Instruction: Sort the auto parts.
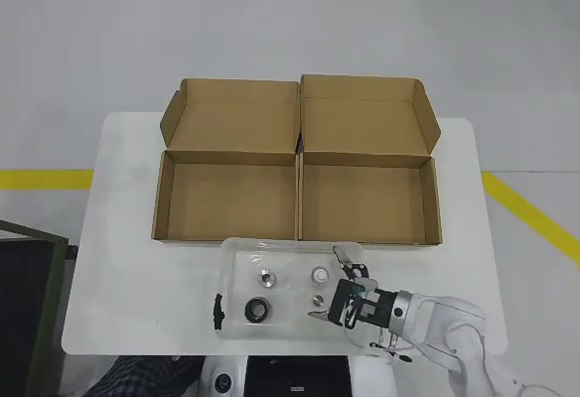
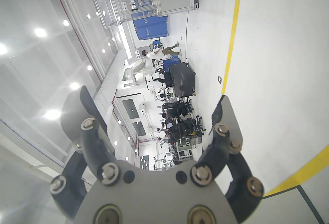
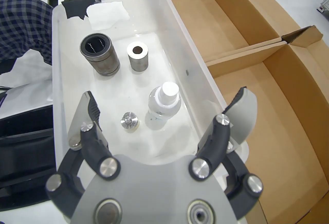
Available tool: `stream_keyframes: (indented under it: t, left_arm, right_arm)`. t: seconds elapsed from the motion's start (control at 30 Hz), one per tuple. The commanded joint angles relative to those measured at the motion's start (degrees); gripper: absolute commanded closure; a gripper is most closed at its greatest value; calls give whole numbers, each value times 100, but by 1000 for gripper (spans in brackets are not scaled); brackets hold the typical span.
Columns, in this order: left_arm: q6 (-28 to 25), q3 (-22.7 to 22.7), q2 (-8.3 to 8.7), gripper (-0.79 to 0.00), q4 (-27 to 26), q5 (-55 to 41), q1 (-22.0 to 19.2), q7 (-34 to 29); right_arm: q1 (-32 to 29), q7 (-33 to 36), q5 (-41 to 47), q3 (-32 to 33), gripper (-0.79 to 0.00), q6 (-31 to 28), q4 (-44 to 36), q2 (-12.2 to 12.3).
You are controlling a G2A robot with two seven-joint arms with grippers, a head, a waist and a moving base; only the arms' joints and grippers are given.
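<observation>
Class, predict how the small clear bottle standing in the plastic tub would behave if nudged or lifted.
The bottle stands tall and narrow, so a nudge would probably tip it. Its smooth round sides may slip or roll. Looks plastic, so likely light.

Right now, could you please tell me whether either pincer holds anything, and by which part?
Nothing is held: right pincer open over the clear bin, left pincer open too.

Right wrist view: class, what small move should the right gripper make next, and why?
Probably lower the right gripper: its jaws stand open with the white-capped clear plastic bottle upright between them in the translucent plastic bin, nothing yet gripped.
</observation>
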Motion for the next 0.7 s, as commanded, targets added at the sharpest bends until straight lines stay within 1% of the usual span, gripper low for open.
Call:
stream_keyframes:
  t: [0.0, 0.17, 0.4, 0.47, 0.57, 0.67]
  left_arm:
    - [0, 0, 0, -785, 0, 0, 0, 0]
    - [0, 0, 0, -785, 0, 0, 0, 0]
    - [0, 0, 0, -785, 0, 0, 0, 0]
    - [0, 0, 0, -785, 0, 0, 0, 0]
    - [0, 0, 0, -785, 0, 0, 0, 0]
    - [0, 0, 0, -785, 0, 0, 0, 0]
  right_arm:
    - [19, 59, -28, -48, -785, 36, 8, 3]
    - [89, 216, -35, -158, -785, 145, 77, 11]
    - [229, 471, 15, -297, -683, 284, 181, 15]
    - [275, 552, 36, -342, -637, 330, 205, 15]
    - [336, 647, 67, -398, -656, 409, 236, 14]
    - [383, 748, 87, -446, -634, 478, 266, 15]
